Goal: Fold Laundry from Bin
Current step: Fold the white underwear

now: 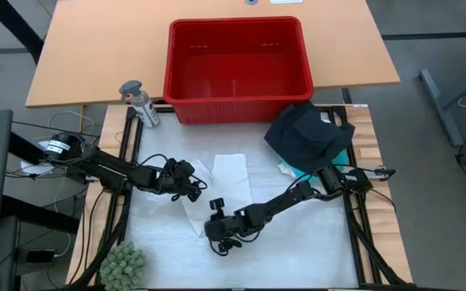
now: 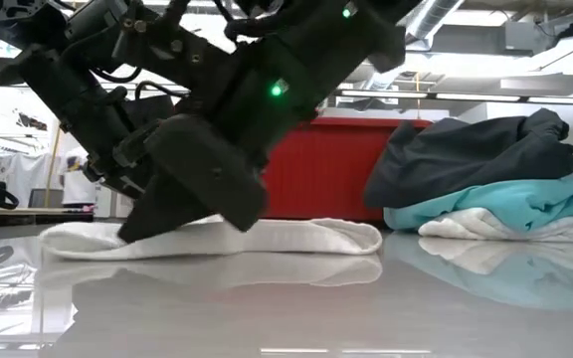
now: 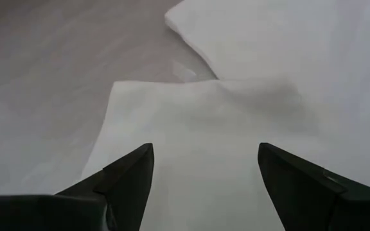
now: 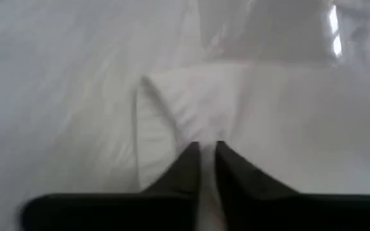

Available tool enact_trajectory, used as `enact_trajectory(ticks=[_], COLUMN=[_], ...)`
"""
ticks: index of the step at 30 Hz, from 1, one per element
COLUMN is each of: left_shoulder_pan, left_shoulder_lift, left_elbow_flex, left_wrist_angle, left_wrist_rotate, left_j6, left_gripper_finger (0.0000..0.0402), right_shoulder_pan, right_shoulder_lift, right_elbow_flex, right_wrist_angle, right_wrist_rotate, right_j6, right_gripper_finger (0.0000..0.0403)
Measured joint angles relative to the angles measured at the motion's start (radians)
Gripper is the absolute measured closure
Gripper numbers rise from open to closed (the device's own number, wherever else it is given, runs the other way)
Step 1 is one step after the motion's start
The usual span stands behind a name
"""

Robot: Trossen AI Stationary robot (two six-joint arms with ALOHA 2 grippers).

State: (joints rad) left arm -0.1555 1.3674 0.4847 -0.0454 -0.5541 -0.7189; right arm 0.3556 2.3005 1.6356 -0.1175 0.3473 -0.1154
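**Both grippers on a white cloth at the middle of the table**

Nearest on the table, at the left corner, sits a small green spiky ball-shaped plant [image 1: 123, 264], well apart from the work.

Just beyond it, near the middle of the pale glossy table surface [image 1: 298, 250], the right gripper [image 1: 214, 237] is down at the near end of a small white flat-lying cloth piece [image 1: 225, 179]. In the right wrist view its two dark fingers [image 4: 186, 168] are drawn almost together, with a thin ridge of the white fabric [image 4: 194, 119] pinched between them. From table height the same cloth [image 2: 306, 237] lies low and long on the surface, its right end rolled over into a rounded fold.

A little farther and to the left, the left gripper [image 1: 193, 188] rests at the cloth's left edge. The left wrist view shows its fingers [image 3: 124, 179] spread wide, one on each side above a flat layer of the white cloth [image 3: 198, 147], gripping nothing.

Farther back on the right lies a pile of laundry: a black crumpled garment [image 1: 306, 133] on top, a turquoise soft shirt [image 1: 298, 170] peeking out beneath it. The level view shows the black garment [image 2: 476, 149] heaped over the turquoise one [image 2: 495, 204], with a white piece [image 2: 456, 227] at the bottom.

At the far left stands a grey-capped spray bottle [image 1: 140, 103], just beside the red rectangular plastic bin [image 1: 237, 71] with its thick rim. The bin sits at the far edge, its floor bare of clothing.
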Motion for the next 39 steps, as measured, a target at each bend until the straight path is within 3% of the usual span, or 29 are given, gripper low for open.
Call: enact_trajectory(ticks=[2,4,9,18,24,27,31,35,39], left_shoulder_pan=[0.000,0.000,0.000,0.000,0.000,-0.001,-0.001,0.019,0.081], left_shoulder_lift=[0.000,0.000,0.000,0.000,0.000,0.000,0.000,-0.001,-0.001], left_elbow_flex=[0.000,0.000,0.000,0.000,0.000,0.000,0.000,0.001,0.001], left_wrist_angle=[0.000,0.000,-0.001,0.008,0.069,0.143,0.341,0.474,0.481], left_wrist_rotate=[0.001,0.016,0.070,0.138,0.222,0.265,0.334,0.263,0.302], left_j6=[0.000,0.000,0.019,0.021,-0.010,0.054,0.268,0.466,0.477], left_gripper_finger=[0.0133,0.0133,0.0133,0.0133,0.0133,0.0133,0.0133,0.0133,0.0133], right_shoulder_pan=[0.009,0.021,0.061,0.127,0.155,0.173,0.215,0.252,0.260], right_shoulder_lift=[-0.012,-0.030,-0.046,-0.080,-0.153,-0.188,-0.226,-0.281,-0.290], right_elbow_flex=[-0.002,-0.002,0.000,0.001,-0.005,-0.014,-0.027,-0.026,-0.025], right_wrist_angle=[-0.057,-0.122,-0.287,-0.516,-0.742,-0.812,-0.822,-0.752,-0.528], right_wrist_rotate=[-0.006,-0.012,-0.008,-0.031,-0.075,-0.090,-0.113,-0.091,-0.099], right_j6=[0.027,0.065,0.182,0.254,0.365,0.451,0.546,0.635,0.574], right_gripper_finger=[0.0373,0.0387,0.0361,0.0379,0.0355,0.0351,0.0350,0.0350,0.0340])
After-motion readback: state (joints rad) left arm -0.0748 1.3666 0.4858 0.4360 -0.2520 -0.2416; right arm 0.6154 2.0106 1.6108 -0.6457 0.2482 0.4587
